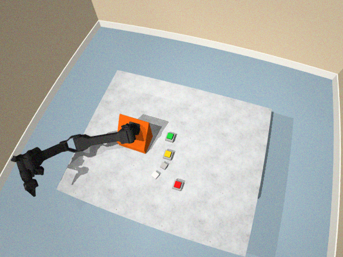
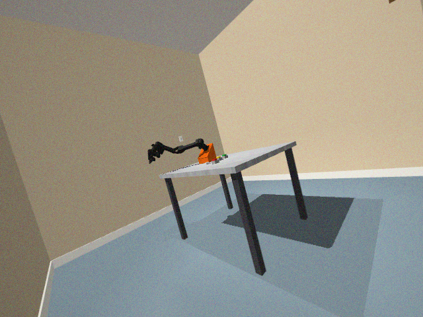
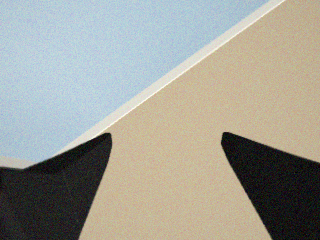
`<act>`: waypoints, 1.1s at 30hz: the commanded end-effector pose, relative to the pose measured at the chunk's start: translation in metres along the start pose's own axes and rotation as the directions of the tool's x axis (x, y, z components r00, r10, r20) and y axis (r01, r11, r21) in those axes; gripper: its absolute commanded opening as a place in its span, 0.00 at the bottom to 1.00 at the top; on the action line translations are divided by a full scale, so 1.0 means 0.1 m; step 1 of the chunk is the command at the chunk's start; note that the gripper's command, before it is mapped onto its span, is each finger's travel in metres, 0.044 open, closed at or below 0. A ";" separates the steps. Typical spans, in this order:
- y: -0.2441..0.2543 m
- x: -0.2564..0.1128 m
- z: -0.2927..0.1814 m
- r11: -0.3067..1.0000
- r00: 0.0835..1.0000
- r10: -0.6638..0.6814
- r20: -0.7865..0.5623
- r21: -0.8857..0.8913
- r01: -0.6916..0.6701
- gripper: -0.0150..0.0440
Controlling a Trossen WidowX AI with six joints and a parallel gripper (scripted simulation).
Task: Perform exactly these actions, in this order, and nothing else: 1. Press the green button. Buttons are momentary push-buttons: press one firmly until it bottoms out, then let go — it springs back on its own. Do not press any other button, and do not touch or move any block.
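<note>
The green button (image 1: 170,135) (image 2: 224,155) sits on a small grey base on the table (image 1: 216,166) (image 2: 259,155), to the right of the orange block-shaped mount in the top view. Its cap stands up from its base. My gripper (image 1: 31,189) (image 2: 150,160) (image 3: 167,138) is open and empty. It hangs beyond the table's left edge, far from the green button. The wrist view shows only wall and floor between and behind the fingers, with no button in it.
The yellow button (image 1: 168,153) and the red button (image 1: 177,184) are in the same area as the green one. A grey block (image 1: 164,165) and a white block (image 1: 155,174) lie between them. The orange mount (image 1: 143,129) (image 2: 206,157) stands under the arm's base.
</note>
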State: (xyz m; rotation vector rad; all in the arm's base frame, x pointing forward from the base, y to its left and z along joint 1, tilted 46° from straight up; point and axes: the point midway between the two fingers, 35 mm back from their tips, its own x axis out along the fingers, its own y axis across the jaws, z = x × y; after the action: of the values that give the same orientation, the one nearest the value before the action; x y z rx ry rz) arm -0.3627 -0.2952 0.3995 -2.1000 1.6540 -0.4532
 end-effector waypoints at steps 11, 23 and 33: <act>-1.56 -0.01 -0.60 0.860 0.990 -0.024 -0.142 -0.508 -0.052 0.93; -3.64 -0.29 -0.57 0.445 0.941 -0.231 -0.248 -0.887 -0.125 0.93; -5.17 -0.69 0.08 0.040 0.861 -0.457 -0.222 -0.973 -0.229 0.93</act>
State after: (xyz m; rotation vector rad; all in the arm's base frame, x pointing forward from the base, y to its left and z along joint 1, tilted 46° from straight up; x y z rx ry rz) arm 0.0063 -0.1516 0.6593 -3.2446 2.5273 0.3807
